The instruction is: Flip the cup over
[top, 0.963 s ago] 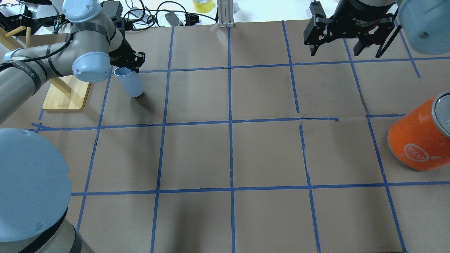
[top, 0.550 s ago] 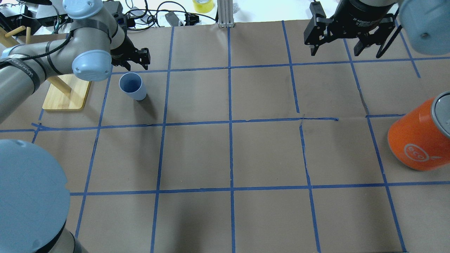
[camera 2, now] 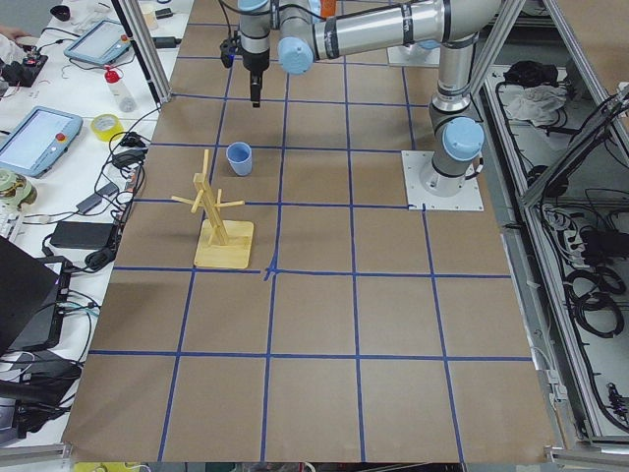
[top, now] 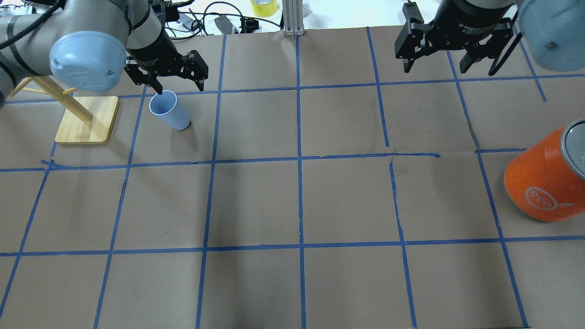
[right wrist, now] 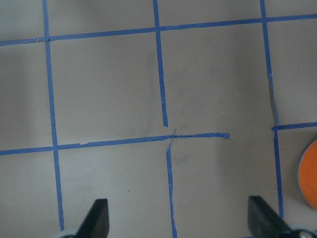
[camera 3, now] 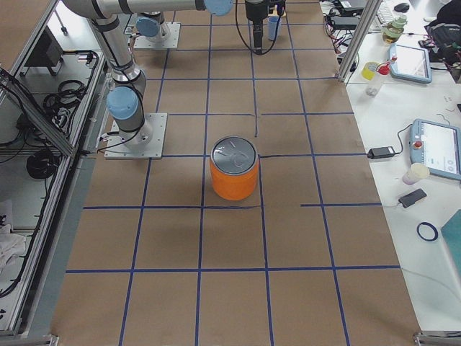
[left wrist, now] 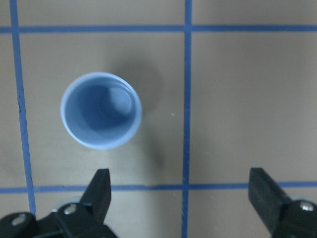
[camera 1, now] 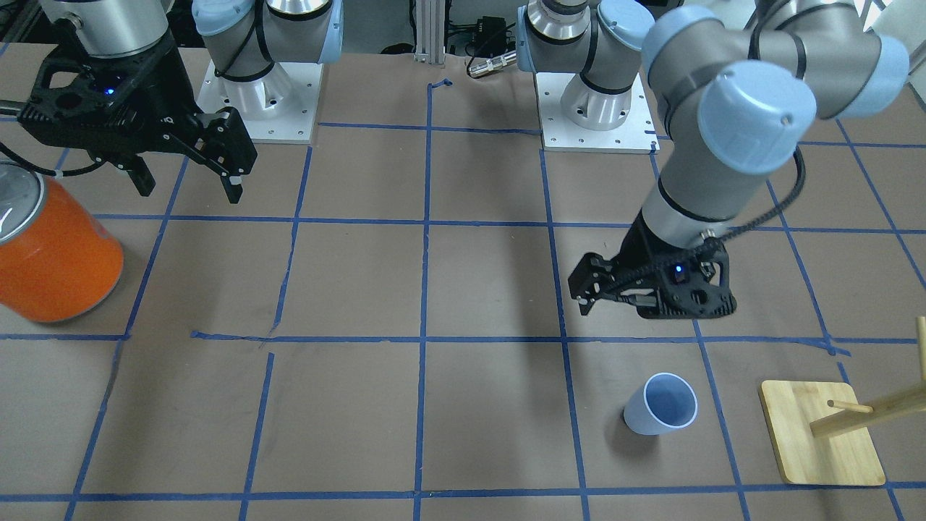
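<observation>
The cup (top: 169,112) is a small pale blue tumbler. It stands upright with its mouth up on the brown paper at the far left, and also shows in the front view (camera 1: 662,405), the left side view (camera 2: 239,157) and the left wrist view (left wrist: 101,110). My left gripper (top: 177,84) is open and empty. It hangs above the table just beyond the cup and does not touch it (left wrist: 179,181). My right gripper (top: 435,68) is open and empty at the far right, high over bare paper (right wrist: 178,208).
A wooden peg rack (top: 87,119) stands just left of the cup, also in the front view (camera 1: 817,434). A large orange can (top: 544,183) with a silver top sits at the right edge. Cables and tape rolls lie beyond the table's far edge.
One second ago my left gripper held the tilted cup by its rim. It let go, opened and rose away; the cup now stands upright on its own. The right arm has not moved.
</observation>
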### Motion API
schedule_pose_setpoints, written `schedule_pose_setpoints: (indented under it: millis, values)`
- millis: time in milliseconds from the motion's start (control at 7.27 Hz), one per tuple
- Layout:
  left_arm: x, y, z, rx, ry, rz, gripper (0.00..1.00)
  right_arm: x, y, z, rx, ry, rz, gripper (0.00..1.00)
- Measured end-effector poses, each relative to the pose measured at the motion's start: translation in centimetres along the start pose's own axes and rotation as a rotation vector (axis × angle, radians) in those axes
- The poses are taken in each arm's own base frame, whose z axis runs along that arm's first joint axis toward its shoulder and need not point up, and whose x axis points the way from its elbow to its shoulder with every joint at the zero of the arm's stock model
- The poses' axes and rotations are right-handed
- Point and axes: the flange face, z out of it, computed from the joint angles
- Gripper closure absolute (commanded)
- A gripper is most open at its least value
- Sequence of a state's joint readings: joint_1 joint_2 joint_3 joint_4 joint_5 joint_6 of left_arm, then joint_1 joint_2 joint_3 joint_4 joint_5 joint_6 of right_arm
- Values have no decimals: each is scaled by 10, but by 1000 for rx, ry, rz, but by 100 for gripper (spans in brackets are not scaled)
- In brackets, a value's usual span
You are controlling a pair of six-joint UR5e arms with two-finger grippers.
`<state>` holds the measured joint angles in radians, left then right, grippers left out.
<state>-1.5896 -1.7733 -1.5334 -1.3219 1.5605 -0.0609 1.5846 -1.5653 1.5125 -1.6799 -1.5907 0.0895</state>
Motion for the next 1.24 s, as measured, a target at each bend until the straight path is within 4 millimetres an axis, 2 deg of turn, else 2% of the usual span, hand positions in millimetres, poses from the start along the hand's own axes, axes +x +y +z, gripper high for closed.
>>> schedule_pose_setpoints:
  millis: [138,275,413,550,688,826,1239]
  values:
    - [22,31,-33,-9,-17,-1,0,0,0,0,0,0,0,0]
    - [32,63,-67,-13,-31,8,0,0,0,0,-1,0,-1,0]
    - [34,88,-94,-3,-35,14,0,0,0,1,-2,0,-1,0]
    - [33,106,-112,8,-36,18,0,-1,0,1,-3,0,-2,0]
    - [30,116,-120,13,-43,25,0,0,0,1,-3,0,-1,0]
    - [26,118,-122,12,-56,35,0,0,0,1,-3,0,-1,0]
    - [9,112,-127,23,-69,20,0,0,0,1,-3,0,-1,0]
